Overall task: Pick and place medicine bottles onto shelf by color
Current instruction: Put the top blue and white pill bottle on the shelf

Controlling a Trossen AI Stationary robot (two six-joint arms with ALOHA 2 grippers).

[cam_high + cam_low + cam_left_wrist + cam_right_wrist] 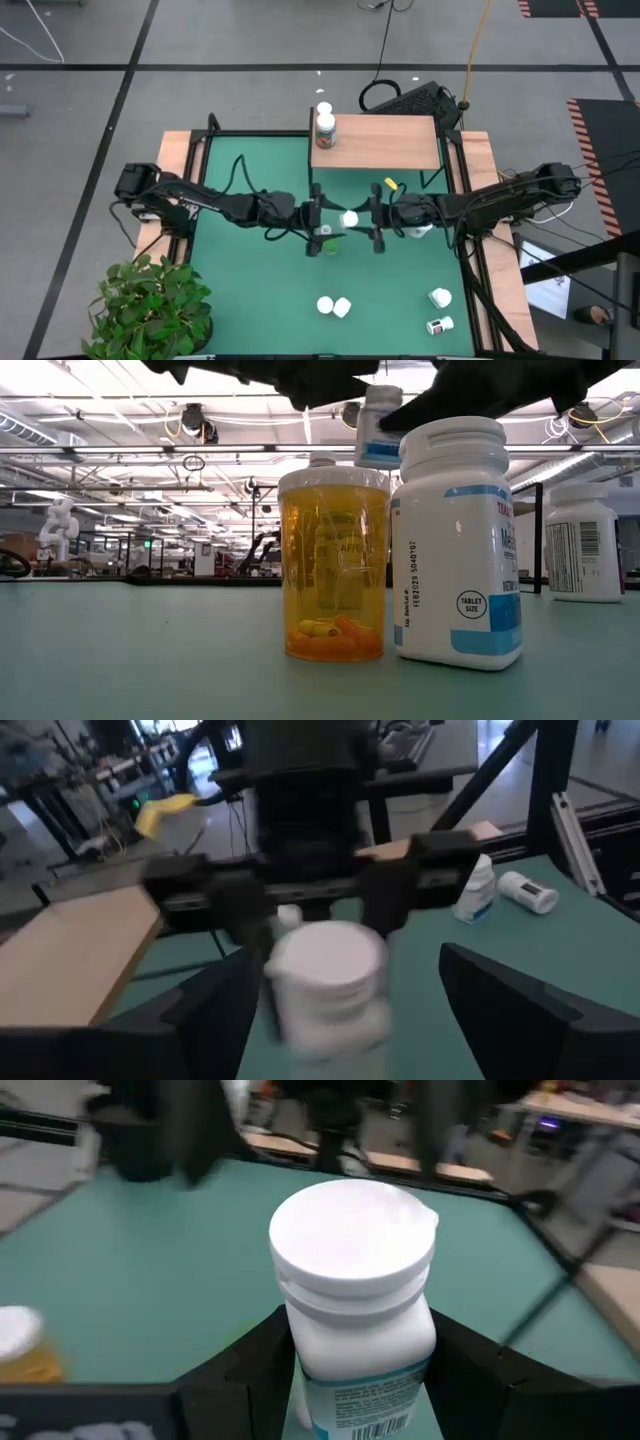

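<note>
My right gripper is over the middle of the green table, shut on a white bottle that has a white cap and a blue label. The low view shows that bottle raised. My left gripper faces it from the left and is open; its fingers stand on either side of the bottle without touching it. The wooden shelf stands at the far edge, and two bottles stand on its left end. An orange bottle and a blue-labelled white bottle stand on the table. My right gripper pinches the white bottle by its body, just below the cap, with one finger on each side. The fingers come in level from the table's right. The bottle is upright, cap up, and lifted clear of the table.
A green bottle sits below the left gripper. Two bottles stand near the near edge, one more stands and one lies at the near right, and one is under the right arm. A potted plant is at the near left corner.
</note>
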